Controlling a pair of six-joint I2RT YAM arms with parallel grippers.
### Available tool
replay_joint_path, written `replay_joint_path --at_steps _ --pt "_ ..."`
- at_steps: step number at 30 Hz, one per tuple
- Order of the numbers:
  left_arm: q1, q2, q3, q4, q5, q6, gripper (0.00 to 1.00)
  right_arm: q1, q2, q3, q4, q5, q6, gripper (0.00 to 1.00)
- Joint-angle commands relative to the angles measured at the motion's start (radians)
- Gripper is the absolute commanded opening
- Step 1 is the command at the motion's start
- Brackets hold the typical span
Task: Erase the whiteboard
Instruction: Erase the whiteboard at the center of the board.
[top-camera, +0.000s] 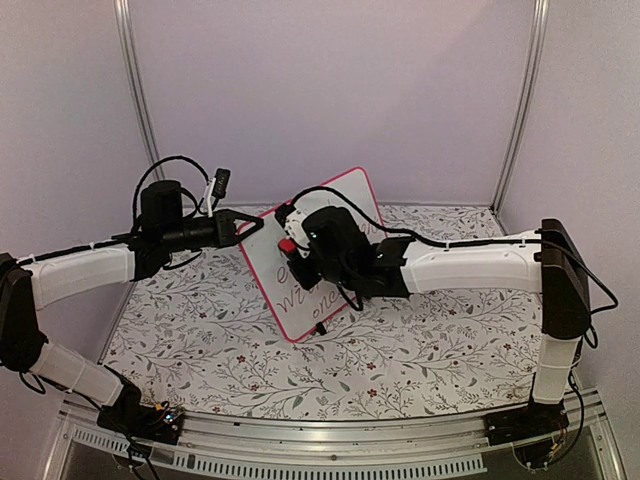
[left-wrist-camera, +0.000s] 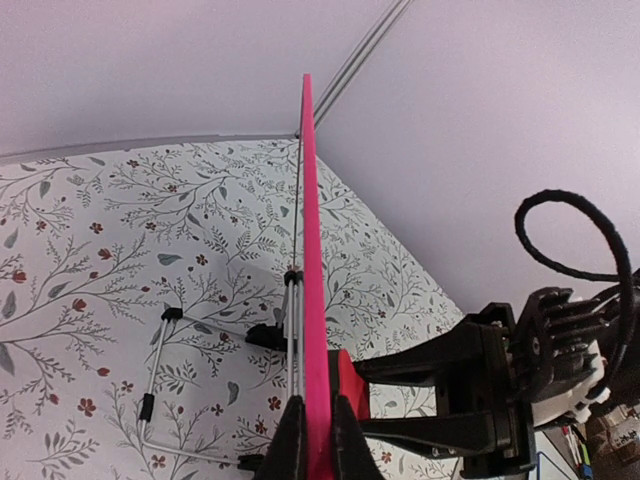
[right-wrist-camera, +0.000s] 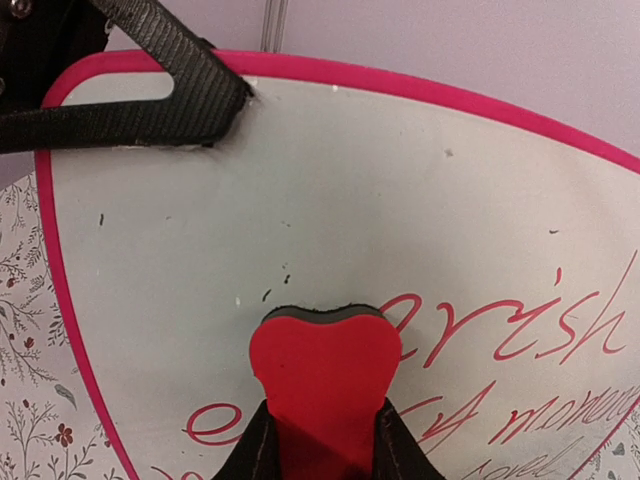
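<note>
The whiteboard (top-camera: 345, 205), white with a pink-red frame, stands tilted on the table with red handwritten words on its lower part. My left gripper (top-camera: 258, 226) is shut on its left frame edge; in the left wrist view the fingertips pinch the pink edge (left-wrist-camera: 316, 300). My right gripper (top-camera: 292, 248) is shut on the red eraser block (top-camera: 288, 245) and presses it against the board face. In the right wrist view the eraser (right-wrist-camera: 325, 370) sits on the board (right-wrist-camera: 330, 190) at the left end of the words, and the board above it is wiped white.
The board's wire stand with black feet (left-wrist-camera: 170, 380) rests on the floral tablecloth (top-camera: 200, 340) behind the board. Lilac walls with metal posts (top-camera: 135, 90) enclose the table. A black cable (top-camera: 165, 165) loops above the left wrist.
</note>
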Motion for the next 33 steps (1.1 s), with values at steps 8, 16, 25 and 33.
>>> replay_joint_path --at_steps 8,16,25,33 --pt "-0.03 0.002 -0.009 0.021 0.103 -0.037 0.0 0.012 0.004 -0.066 -0.074 0.012 0.016 0.26" --pt "-0.031 0.003 -0.01 0.022 0.103 -0.036 0.0 0.017 -0.003 -0.078 -0.074 0.012 0.021 0.26" --pt "-0.031 -0.001 -0.009 0.019 0.1 -0.036 0.0 0.016 -0.016 -0.088 -0.067 0.013 0.022 0.26" --pt "-0.03 0.0 -0.01 0.019 0.099 -0.033 0.0 0.019 -0.02 -0.092 -0.056 0.003 0.019 0.26"
